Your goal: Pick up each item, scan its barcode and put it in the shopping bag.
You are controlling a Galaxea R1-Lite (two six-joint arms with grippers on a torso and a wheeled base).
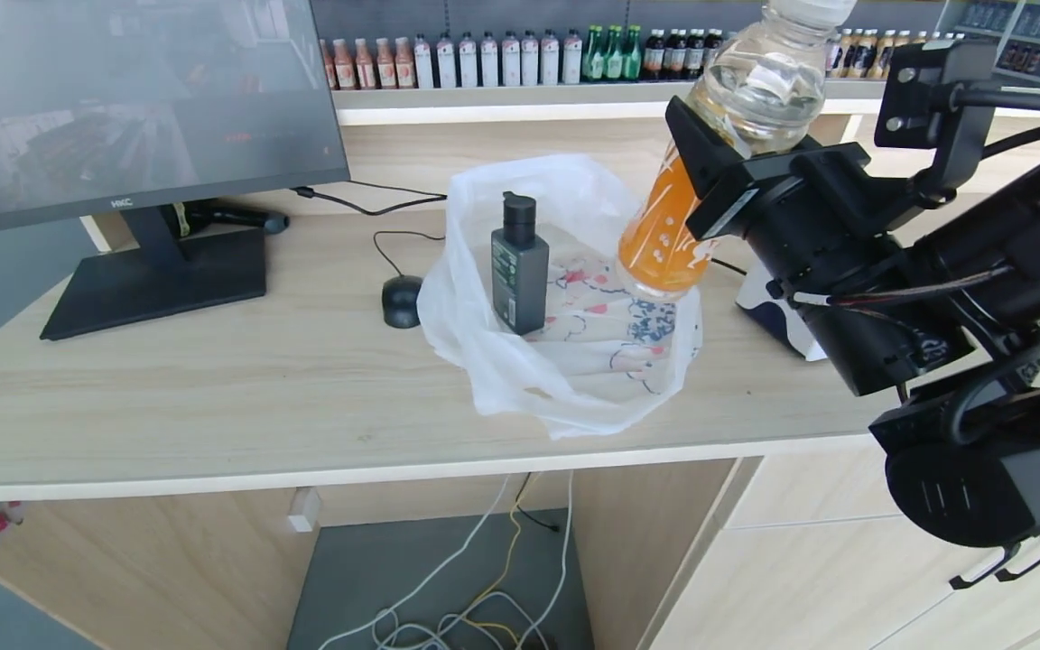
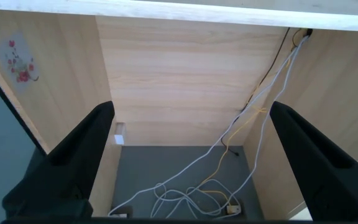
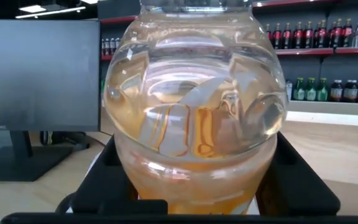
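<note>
- The right gripper was clenched around the middle of an orange drink bottle. In the head view it held the bottle tilted, with the base low and the cap end up and away.
- The bottle's base hung at the right rim of the white plastic shopping bag. Whether it touched the plastic could not be told.
- The right wrist view gave the bottle's clear upper part close up, with a black finger pressed on each side.
- The head view showed the bag lying open on the wooden counter, with a dark pump bottle standing upright inside it.
- On the counter were a monitor, a mouse just left of the bag, and a black-and-white carton behind the right arm.
- The left wrist view showed the left gripper below the countertop, its jaws spread wide with nothing between them, above loose cables on the floor.
</note>
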